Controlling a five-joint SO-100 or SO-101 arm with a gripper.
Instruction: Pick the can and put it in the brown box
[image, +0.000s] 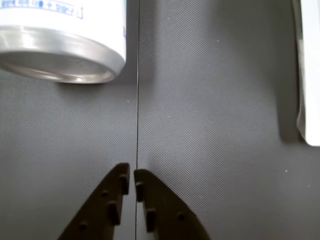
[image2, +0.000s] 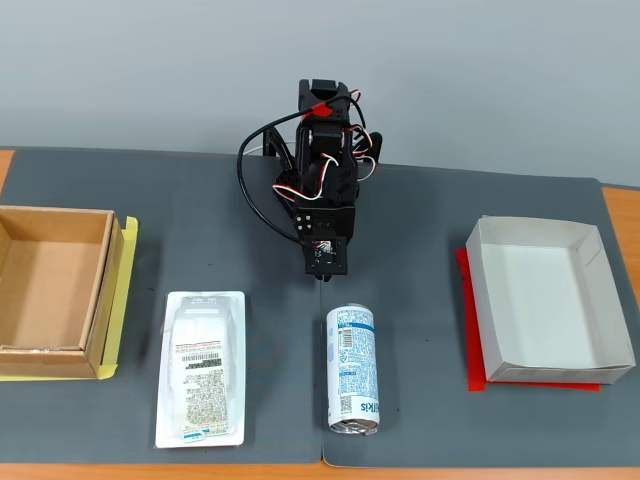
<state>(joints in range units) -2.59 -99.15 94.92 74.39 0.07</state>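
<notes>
Grey matting covers the counter (image2: 200, 220), and from my remote seat the risks start with how things are spread over it. The brown box (image2: 50, 290) sits hard against the counter's left edge in the fixed view, on a yellow sheet (image2: 127, 300), while a white box (image2: 545, 300) on a red sheet (image2: 470, 320) sits near the right edge; dropping into the wrong one is the obvious slip, I judge.

Between them, toward the front edge, a flat blister pack (image2: 201, 368) lies just left of the can (image2: 353, 369), apart from it.

The can lies on its side, its length running front to back, silver end toward the front edge. Being round, it could roll sideways if I come down off-centre (and I am off-centre: in the wrist view the can (image: 62, 45) fills the upper left corner, not the middle). A nudge might send it toward the pack.

My jaws (image: 132, 175) are clenched almost tip to tip, holding nothing and touching nothing, hovering over bare mat behind the can. Descending like that would only bump it, so they must open first.
</notes>
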